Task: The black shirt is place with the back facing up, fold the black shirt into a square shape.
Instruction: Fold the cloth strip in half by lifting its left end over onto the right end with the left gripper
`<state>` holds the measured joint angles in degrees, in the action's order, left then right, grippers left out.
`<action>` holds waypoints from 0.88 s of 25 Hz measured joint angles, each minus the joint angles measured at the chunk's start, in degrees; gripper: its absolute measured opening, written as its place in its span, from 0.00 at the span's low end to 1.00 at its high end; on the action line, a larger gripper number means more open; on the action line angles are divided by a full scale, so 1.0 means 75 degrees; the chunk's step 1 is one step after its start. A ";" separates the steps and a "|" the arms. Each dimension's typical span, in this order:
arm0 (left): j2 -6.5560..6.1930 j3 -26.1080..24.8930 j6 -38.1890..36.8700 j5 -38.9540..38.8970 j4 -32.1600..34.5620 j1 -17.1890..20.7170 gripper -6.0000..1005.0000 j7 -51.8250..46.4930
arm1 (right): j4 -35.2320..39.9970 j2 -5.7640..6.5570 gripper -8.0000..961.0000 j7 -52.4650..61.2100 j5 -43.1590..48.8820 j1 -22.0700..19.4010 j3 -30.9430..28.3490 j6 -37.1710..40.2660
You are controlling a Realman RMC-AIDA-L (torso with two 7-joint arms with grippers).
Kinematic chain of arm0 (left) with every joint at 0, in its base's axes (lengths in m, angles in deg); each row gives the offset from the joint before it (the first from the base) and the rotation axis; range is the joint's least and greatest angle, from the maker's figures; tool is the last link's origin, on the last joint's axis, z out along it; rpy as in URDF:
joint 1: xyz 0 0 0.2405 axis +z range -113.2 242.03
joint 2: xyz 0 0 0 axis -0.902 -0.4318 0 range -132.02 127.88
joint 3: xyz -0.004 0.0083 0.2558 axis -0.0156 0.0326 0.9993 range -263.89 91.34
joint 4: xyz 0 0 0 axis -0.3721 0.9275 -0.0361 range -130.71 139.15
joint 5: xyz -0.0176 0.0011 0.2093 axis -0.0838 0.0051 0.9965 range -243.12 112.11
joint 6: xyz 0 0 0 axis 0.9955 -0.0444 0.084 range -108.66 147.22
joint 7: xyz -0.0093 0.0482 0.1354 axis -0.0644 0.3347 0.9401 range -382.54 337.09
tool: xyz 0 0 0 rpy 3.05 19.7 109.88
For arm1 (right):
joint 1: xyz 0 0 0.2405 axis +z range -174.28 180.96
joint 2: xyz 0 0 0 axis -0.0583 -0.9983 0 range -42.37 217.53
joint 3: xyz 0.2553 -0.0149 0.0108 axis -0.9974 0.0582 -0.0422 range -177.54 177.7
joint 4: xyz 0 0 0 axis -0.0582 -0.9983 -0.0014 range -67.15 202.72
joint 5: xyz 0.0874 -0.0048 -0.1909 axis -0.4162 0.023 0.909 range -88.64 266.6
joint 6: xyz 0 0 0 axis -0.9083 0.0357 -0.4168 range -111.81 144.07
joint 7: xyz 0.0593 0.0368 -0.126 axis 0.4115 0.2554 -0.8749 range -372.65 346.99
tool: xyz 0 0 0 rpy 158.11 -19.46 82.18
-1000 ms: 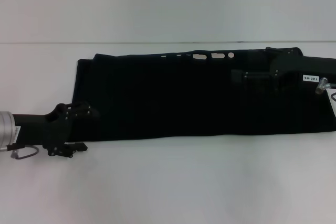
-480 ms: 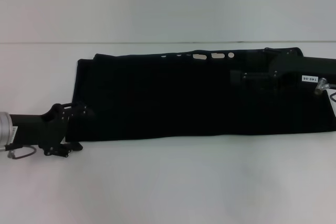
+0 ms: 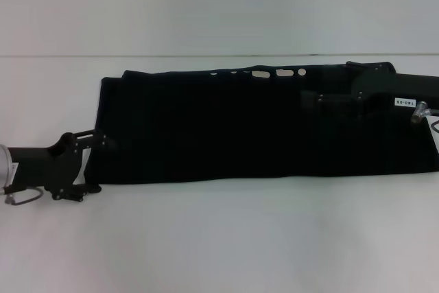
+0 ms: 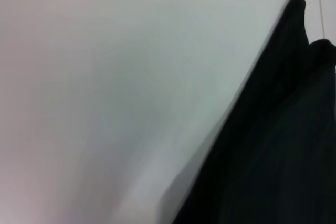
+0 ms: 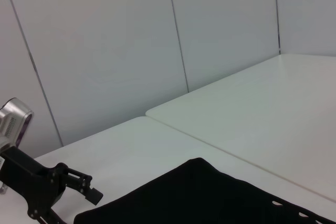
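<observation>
The black shirt (image 3: 226, 128) lies flat on the white table (image 3: 219, 238) as a long band running left to right, with small white marks showing along its far edge. My left gripper (image 3: 106, 165) stands open at the shirt's near left corner and holds nothing; the right wrist view shows the left gripper (image 5: 86, 184) just off the cloth edge. My right gripper (image 3: 309, 99) hovers over the far right part of the shirt, black against black. The left wrist view shows only the shirt's edge (image 4: 273, 156) on the table. The shirt's left end (image 5: 199, 198) appears in the right wrist view.
The table's far edge (image 3: 219, 55) meets a second table top. In the right wrist view the second table top (image 5: 252, 119) adjoins along a seam. Bare table surface lies in front of the shirt and to its left.
My left gripper has drawn back to the left and slightly down, away from the shirt's near left corner. The right arm and the shirt have not moved.
</observation>
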<state>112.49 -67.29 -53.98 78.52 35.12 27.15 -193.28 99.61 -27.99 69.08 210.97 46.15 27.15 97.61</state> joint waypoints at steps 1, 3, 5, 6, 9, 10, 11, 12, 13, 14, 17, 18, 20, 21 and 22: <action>-0.0006 -0.0003 0.0007 -0.0002 0.0006 -0.0001 0.94 0.0003 | 0.0000 0.0000 0.95 0.0000 0.0000 0.0000 -0.0006 0.0000; -0.0013 -0.0009 0.0015 -0.0013 0.0014 -0.0018 0.94 0.0012 | 0.0000 0.0000 0.95 0.0000 0.0000 0.0000 -0.0017 0.0000; -0.0021 -0.0011 0.0031 -0.0025 0.0016 -0.0044 0.94 0.0029 | 0.0002 0.0000 0.95 0.0000 0.0000 0.0000 -0.0024 0.0000; -0.0023 -0.0012 0.0042 -0.0028 0.0016 -0.0053 0.94 0.0034 | 0.0003 0.0000 0.95 0.0000 0.0000 0.0000 -0.0024 0.0000; -0.0033 -0.0013 0.0091 -0.0042 0.0016 -0.0079 0.94 0.0040 | 0.0007 0.0000 0.95 0.0000 -0.0003 0.0000 -0.0023 0.0000; -0.0036 -0.0013 0.0111 -0.0045 0.0016 -0.0083 0.94 0.0041 | 0.0008 0.0000 0.95 0.0000 -0.0018 -0.0002 -0.0018 0.0000; -0.0040 -0.0013 0.0138 -0.0047 0.0016 -0.0087 0.94 0.0041 | 0.0009 0.0000 0.95 0.0000 -0.0043 -0.0009 -0.0009 0.0000; -0.0040 -0.0013 0.0147 -0.0048 0.0016 -0.0088 0.94 0.0049 | 0.0010 0.0000 0.95 0.0000 -0.0058 -0.0017 -0.0001 0.0000; -0.0040 -0.0013 0.0155 -0.0049 0.0016 -0.0089 0.94 0.0064 | 0.0011 0.0000 0.95 0.0000 -0.0073 -0.0023 0.0007 0.0000; -0.0040 -0.0013 0.0155 -0.0050 0.0019 -0.0089 0.94 0.0078 | 0.0011 0.0000 0.95 0.0000 -0.0074 -0.0028 0.0009 0.0000; -0.0040 -0.0017 0.0083 -0.0053 0.0042 -0.0072 0.94 0.0109 | 0.0012 0.0007 0.95 0.0000 -0.0077 -0.0035 0.0011 0.0000; -0.0040 -0.0023 0.0015 -0.0054 0.0048 -0.0047 0.94 0.0110 | 0.0011 0.0008 0.95 0.0000 -0.0078 -0.0035 0.0010 0.0000; -0.0037 -0.0055 -0.0093 -0.0055 0.0058 -0.0002 0.94 0.0111 | 0.0012 0.0009 0.95 0.0000 -0.0080 -0.0027 0.0008 0.0000; -0.0029 -0.0067 -0.0131 -0.0056 0.0062 0.0016 0.94 0.0111 | 0.0011 0.0010 0.95 0.0000 -0.0081 -0.0020 0.0008 0.0000; -0.0014 -0.0080 -0.0178 -0.0056 0.0063 0.0047 0.94 0.0110 | 0.0011 0.0010 0.95 0.0000 -0.0082 -0.0017 0.0007 -0.0001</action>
<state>112.38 -67.89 -55.32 78.10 35.60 27.50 -192.45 99.69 -27.92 69.08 210.35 46.02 27.21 97.60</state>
